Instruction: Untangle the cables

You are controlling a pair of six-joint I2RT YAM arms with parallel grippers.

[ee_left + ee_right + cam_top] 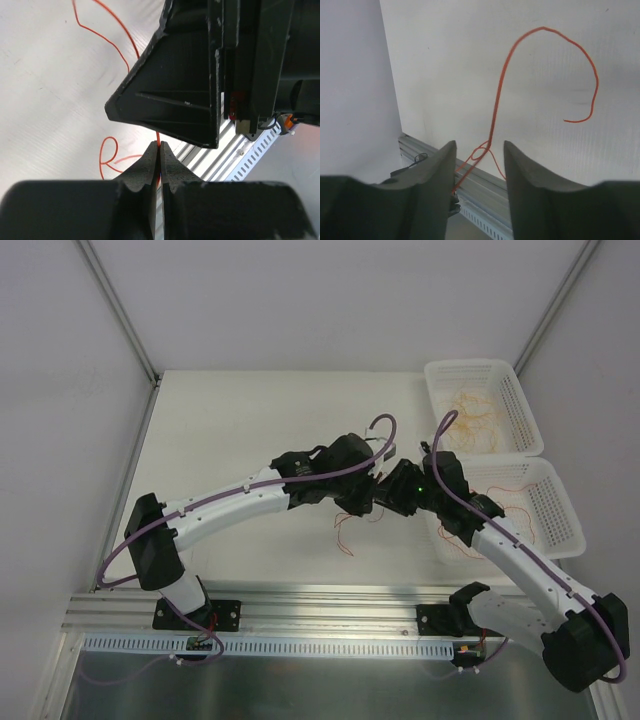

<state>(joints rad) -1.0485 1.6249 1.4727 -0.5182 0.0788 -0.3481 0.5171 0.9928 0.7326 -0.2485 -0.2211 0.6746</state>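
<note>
Matt white table [250,430], smooth orange cable [498,90]

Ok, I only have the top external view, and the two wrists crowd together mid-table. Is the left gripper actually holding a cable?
Observer: Yes. In the left wrist view the left gripper is shut, with a red-orange cable pinched between its pads.
Operator: And the right one?
Observer: The right gripper stands open, with a red-orange strand running up through the gap.
Operator: Any tangle there?
Observer: A small loop sits right between the jaws. Above it the strand rises and hooks over to a free end.
</note>
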